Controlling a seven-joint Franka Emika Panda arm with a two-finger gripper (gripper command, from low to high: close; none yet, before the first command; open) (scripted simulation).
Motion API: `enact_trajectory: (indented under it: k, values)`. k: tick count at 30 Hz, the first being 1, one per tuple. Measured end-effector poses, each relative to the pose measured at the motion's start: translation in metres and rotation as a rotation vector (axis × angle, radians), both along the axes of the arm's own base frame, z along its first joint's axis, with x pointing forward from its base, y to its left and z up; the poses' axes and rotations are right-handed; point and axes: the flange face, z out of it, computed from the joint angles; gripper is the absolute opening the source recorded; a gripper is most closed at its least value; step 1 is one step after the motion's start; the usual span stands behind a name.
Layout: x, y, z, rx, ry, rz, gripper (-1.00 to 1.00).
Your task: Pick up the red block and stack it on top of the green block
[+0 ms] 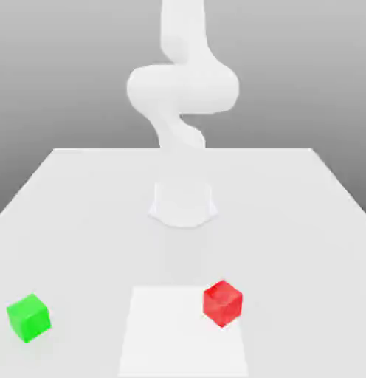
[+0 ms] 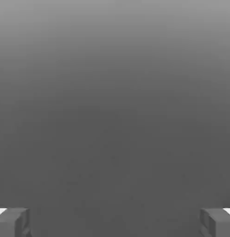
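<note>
Green block: over at the exterior view's left, near the front, the small bright green block (image 1: 29, 318) sits by itself on the white counter (image 1: 90, 244), well apart from the red one. It is turned so that a corner faces forward.
Pale patch: next along, a whiter four-sided patch (image 1: 178, 336) lies on the front part of the counter.
Arm: the white arm (image 1: 182, 88) stands up behind the patch, on a base (image 1: 183, 207) set farther back on the counter. It bends in thick, rounded sections and runs out past the top of the exterior view.
Red block: farthest toward the exterior view's right, the red block (image 1: 223, 303) overlaps the patch's edge, also turned with a corner forward. It seems to rest partly on the patch, though white on white makes that hard to judge.
Fingers: in the hand view, the dark fingers (image 2: 20, 223) stand wide apart, with nothing between them.
Backdrop: plain grey shading (image 1: 289, 74) behind the counter.
</note>
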Motion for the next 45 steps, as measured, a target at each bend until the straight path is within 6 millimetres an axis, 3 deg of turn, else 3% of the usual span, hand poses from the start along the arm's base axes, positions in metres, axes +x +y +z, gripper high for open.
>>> enact_trajectory:
  k: [5,10,16,21,23,35,36,42,45]
  values:
    - [0.050,0.022,-0.119,0.048,0.168,-0.179,0.00]
    - [0.065,0.029,-0.237,0.112,0.322,-0.351,0.00]
    - [0.043,0.037,-0.363,0.212,0.500,-0.556,0.00]
    - [0.002,0.053,-0.440,0.309,0.639,-0.713,0.00]
    - [-0.003,0.060,-0.453,0.321,0.655,-0.724,0.00]
    - [-0.004,0.055,-0.512,0.332,0.658,-0.749,0.00]
    - [-0.005,0.054,-0.517,0.330,0.661,-0.749,-1.00]
    - [-0.006,0.054,-0.519,0.330,0.660,-0.748,-1.00]
    - [-0.003,0.055,-0.508,0.335,0.656,-0.749,-1.00]
